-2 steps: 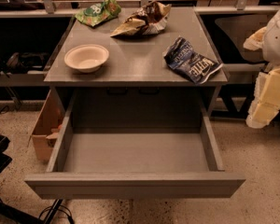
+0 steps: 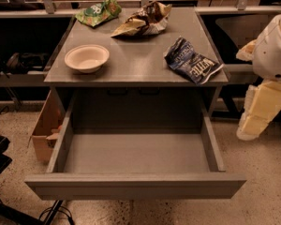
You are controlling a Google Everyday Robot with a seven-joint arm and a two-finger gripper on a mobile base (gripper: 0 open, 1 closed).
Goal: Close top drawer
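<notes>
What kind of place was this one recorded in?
Probably an office or lab test area: top drawer open, blue chip bag and bowl on a grey cabinet, speckled floor. The pincer hangs right of it.

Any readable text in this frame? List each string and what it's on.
"ETTLE", white letters, partly creased: dark blue crinkled snack bag on the grey cabinet top.
Green crumpled snack bag: pale logo, too blurred to read.
Brown-and-cream crumpled wrapper: print unreadable.
Wide grey open top drawer, cream round bowl, pale gripper at the right edge: no text.
</notes>
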